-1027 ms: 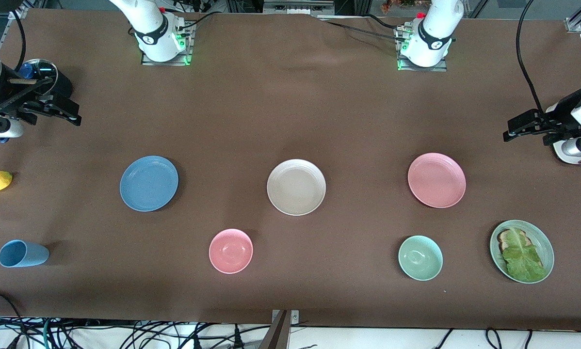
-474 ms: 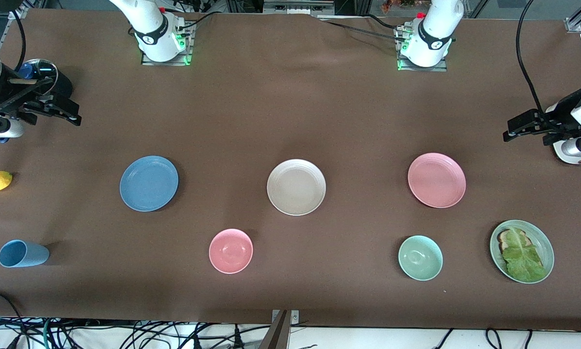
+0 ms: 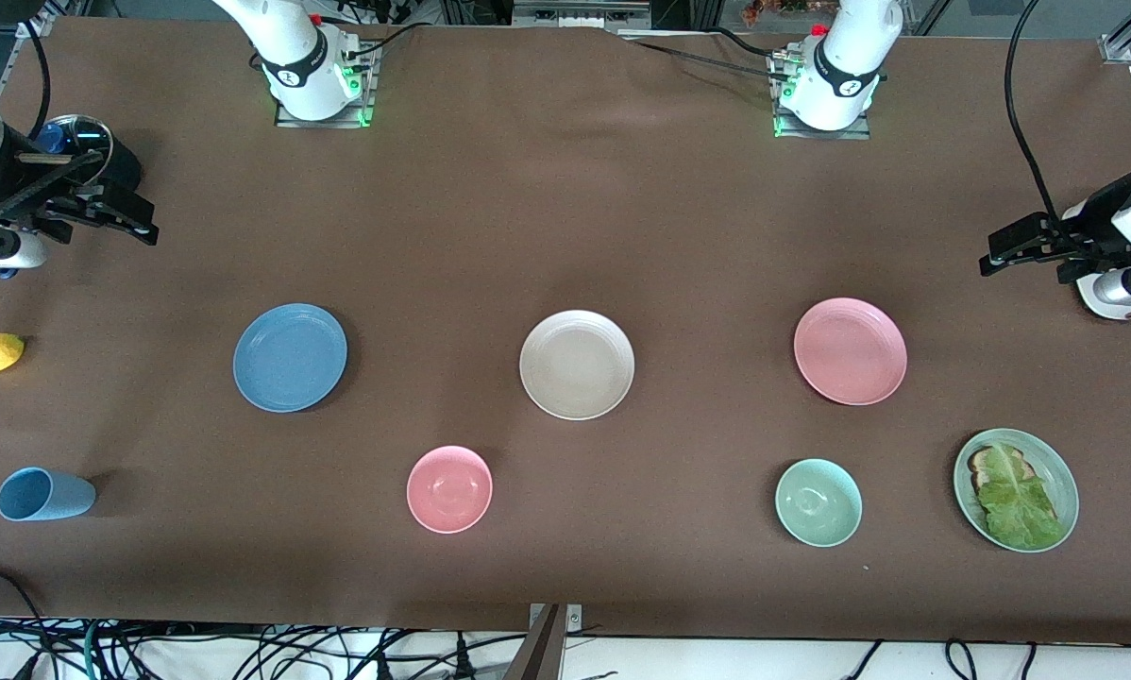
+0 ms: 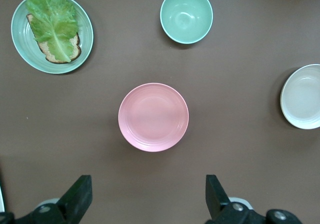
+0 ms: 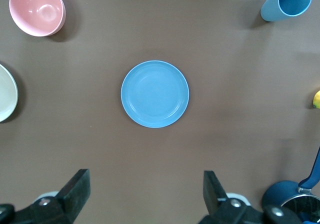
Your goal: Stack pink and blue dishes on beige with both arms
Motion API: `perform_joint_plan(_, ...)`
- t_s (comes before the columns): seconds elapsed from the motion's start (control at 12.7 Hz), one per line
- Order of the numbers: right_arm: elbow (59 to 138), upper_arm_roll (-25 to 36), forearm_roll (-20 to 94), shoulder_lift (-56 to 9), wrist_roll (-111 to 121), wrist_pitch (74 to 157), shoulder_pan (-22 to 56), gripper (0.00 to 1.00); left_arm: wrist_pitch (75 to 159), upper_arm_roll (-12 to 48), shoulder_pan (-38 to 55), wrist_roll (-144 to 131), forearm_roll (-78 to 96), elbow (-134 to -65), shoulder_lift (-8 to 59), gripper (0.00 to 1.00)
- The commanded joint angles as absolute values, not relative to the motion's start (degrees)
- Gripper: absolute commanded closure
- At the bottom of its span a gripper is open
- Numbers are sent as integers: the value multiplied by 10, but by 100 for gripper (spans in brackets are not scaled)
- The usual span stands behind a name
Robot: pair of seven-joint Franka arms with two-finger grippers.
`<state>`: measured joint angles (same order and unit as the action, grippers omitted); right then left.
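Three wide shallow plates with ringed rims lie flat and upright in a row on the brown worktop (image 3: 565, 217), well apart. The beige plate (image 3: 577, 365) sits in the middle; the blue plate (image 3: 290, 357) lies at its 9 o'clock, the pink plate (image 3: 850, 350) at its 3 o'clock, all empty

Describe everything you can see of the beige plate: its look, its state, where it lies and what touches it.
The beige plate is wide, shallow and round, off-white, with a ringed rim and a matte surface. It lies flat and empty on the brown table, midway between the blue plate and the pink plate. Nothing touches it but the table; neither claw is near it.
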<state>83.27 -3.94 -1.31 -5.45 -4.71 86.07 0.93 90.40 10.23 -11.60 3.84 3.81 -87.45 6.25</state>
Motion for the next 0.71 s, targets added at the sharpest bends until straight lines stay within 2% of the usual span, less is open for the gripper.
perform_joint_plan(0.0,834,-42,-11,-51,-55,861,8,0,896,101,-116,47,54,-854,71,0)
perform_joint_plan(0.63,834,-42,-11,-52,-56,862,8,0,895,101,-116,47,54,-845,76,0)
